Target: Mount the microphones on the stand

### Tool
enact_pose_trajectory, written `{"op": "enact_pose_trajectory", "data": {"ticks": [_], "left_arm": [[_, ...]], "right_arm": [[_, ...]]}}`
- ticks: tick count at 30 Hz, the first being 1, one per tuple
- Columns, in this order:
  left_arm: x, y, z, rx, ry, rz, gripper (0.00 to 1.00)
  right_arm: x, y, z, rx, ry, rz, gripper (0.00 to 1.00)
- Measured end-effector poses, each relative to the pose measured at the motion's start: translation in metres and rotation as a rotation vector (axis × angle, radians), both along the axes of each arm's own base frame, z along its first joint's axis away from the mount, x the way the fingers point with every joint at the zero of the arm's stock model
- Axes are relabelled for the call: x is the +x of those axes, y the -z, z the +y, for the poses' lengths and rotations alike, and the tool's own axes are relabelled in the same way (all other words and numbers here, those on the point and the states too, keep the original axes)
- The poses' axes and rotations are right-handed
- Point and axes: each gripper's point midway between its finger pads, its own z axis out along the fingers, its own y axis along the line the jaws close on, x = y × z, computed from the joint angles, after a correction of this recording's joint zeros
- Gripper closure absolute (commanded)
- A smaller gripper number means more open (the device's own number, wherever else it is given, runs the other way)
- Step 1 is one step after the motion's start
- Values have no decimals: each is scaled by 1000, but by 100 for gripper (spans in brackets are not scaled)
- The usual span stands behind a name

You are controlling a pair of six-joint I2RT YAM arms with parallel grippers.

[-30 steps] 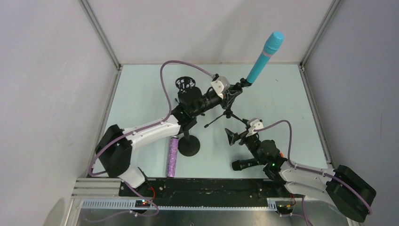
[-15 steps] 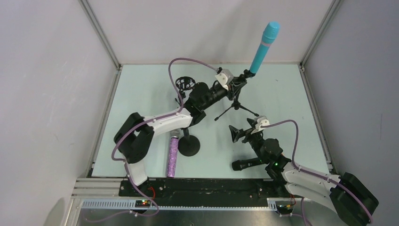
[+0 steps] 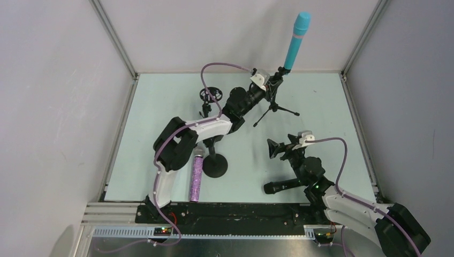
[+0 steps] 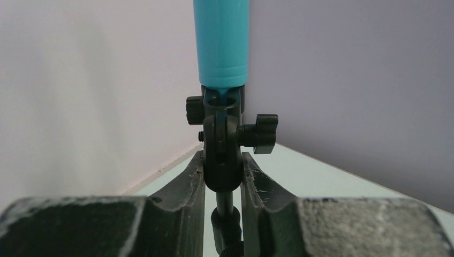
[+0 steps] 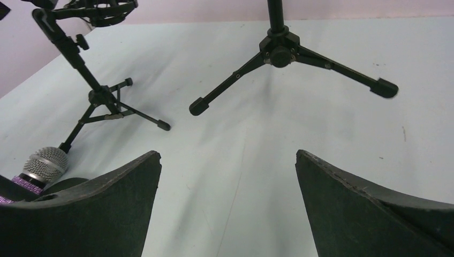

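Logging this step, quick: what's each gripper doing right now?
Left gripper: closed on the tripod stand, just under the cyan microphone.
Right gripper: open, holding nothing.

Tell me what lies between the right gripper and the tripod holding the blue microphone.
Bare table only; the right wrist view shows it between right gripper and tripod.

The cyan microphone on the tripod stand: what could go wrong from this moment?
The left gripper is shut on the clip of the tripod stand, just under the tall cyan microphone. A sideways pull might tip this top-heavy stand.
Only the microphone's lower end sits in the clip, so it may slip out.
The black microphone lies beside the right arm, which might knock it.
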Motion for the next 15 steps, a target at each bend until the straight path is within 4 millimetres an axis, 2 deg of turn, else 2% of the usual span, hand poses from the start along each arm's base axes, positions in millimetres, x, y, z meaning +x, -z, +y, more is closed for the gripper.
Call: {"op": "enact_pose_trajectory", "data": {"ticks": [6, 15], "left_arm": [[32, 13, -5, -22, -77, 11, 100], [75, 34, -7, -14, -173, 9, 100]], "right_arm": [[3, 4, -9, 20, 31, 17, 0], [6, 9, -12, 34, 32, 38, 1]]}}
